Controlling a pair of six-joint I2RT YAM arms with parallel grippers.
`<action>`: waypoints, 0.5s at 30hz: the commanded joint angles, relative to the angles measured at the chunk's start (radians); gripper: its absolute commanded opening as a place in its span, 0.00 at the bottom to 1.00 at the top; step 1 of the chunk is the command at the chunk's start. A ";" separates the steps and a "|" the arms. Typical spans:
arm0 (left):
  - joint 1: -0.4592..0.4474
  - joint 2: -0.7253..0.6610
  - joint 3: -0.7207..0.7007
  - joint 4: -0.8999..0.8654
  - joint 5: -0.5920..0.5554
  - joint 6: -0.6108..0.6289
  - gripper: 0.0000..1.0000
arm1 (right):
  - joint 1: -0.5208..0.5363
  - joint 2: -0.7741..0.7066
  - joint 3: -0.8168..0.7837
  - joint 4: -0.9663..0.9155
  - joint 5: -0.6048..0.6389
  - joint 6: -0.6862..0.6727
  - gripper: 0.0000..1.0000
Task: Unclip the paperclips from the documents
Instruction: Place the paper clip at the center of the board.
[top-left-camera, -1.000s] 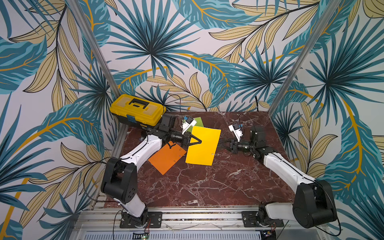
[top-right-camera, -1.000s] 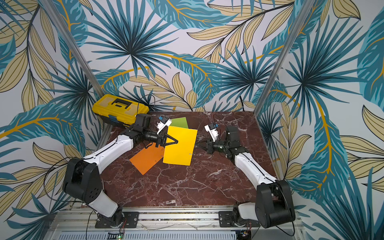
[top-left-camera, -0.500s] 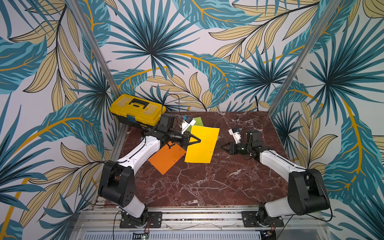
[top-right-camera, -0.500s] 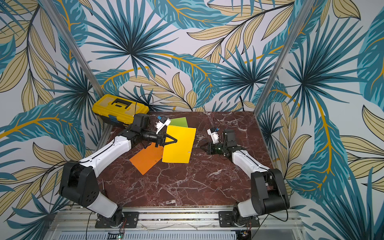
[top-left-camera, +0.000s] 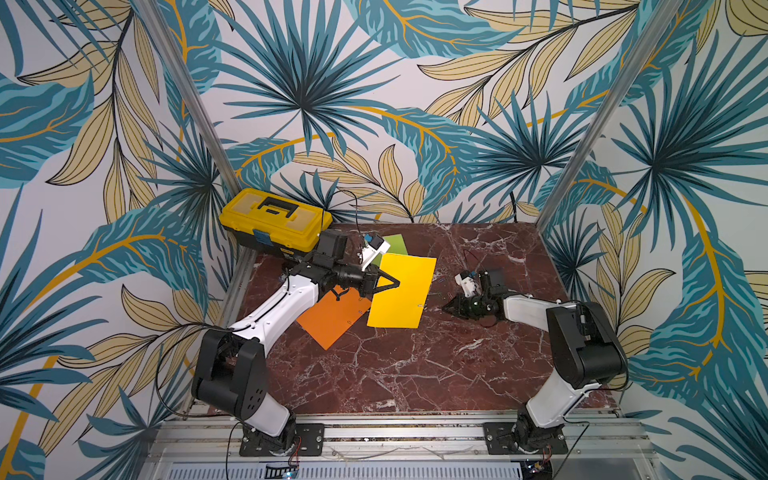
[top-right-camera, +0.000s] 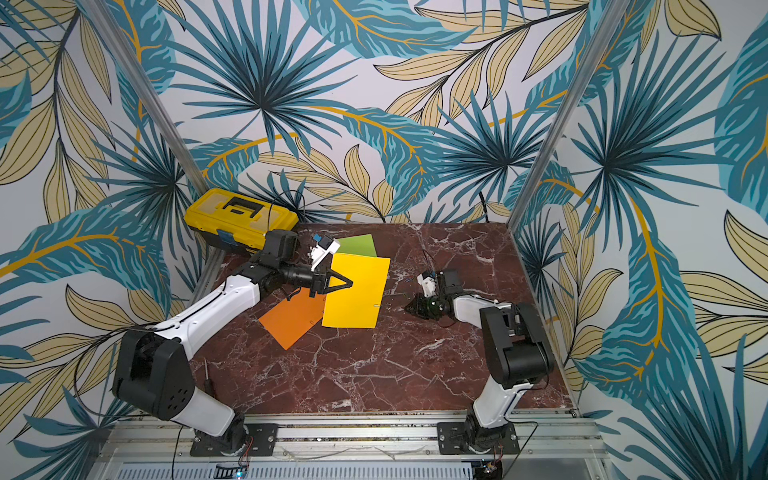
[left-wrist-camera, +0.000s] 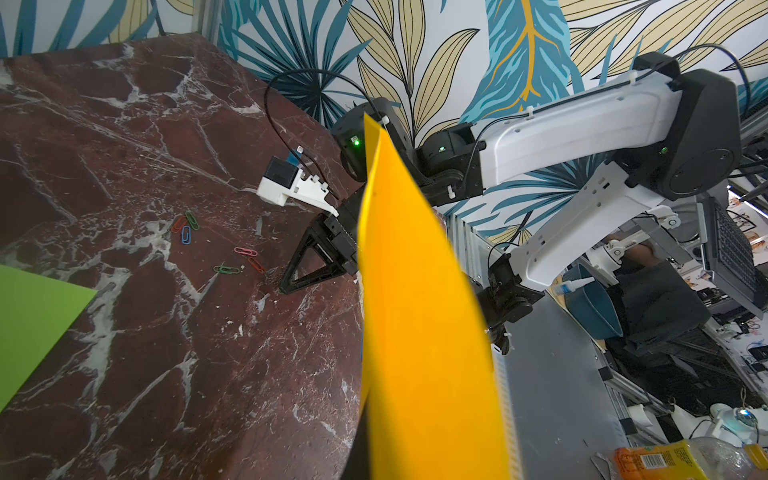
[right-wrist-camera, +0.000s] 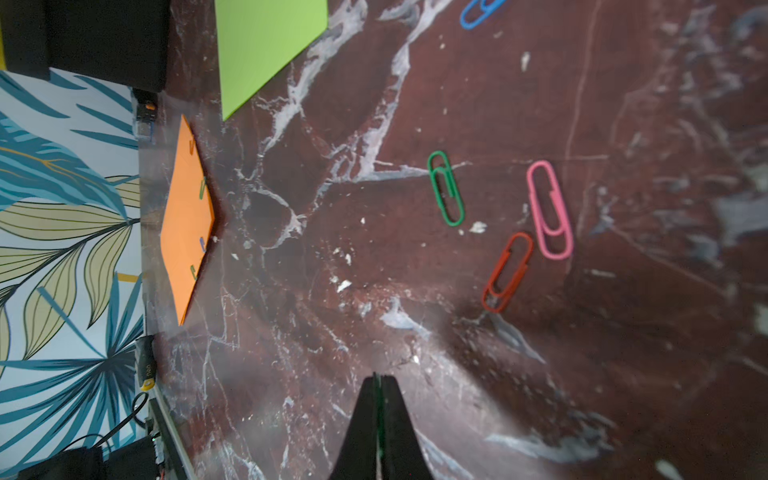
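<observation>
Pinching the golden-yellow paper sheet (top-left-camera: 402, 293) tight in the left gripper (top-left-camera: 397, 284), with the clenched right gripper (top-left-camera: 445, 307) low at its 3 o'clock, beside loose coloured wire paperclips (right-wrist-camera: 446, 189).

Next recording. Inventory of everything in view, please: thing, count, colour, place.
toolbox: one, yellow, black handle, back left corner
table: one, dark red marble
yellow sheet: one, golden, centre, left edge gripped
green sheet: one, lime, at the back beyond the yellow sheet
orange sheet: one, flat, front left of the yellow sheet
clipped paperclips: about four, green and blue among them, on the orange sheet's edge
loose paperclips: six, two green, two red, pink, blue, on marble right of the yellow sheet
left pincer: one, black, shut on the yellow sheet
right pincer: one, black, shut, low beside the loose paperclips
</observation>
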 joint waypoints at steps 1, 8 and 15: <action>0.005 -0.023 0.000 -0.002 -0.006 0.007 0.00 | -0.004 0.015 0.025 -0.002 0.053 0.027 0.07; 0.005 -0.025 0.003 -0.003 -0.019 0.007 0.00 | -0.004 0.046 0.035 -0.039 0.096 0.024 0.09; 0.005 -0.016 0.010 -0.003 -0.026 0.009 0.00 | -0.004 0.048 0.040 -0.058 0.117 0.026 0.14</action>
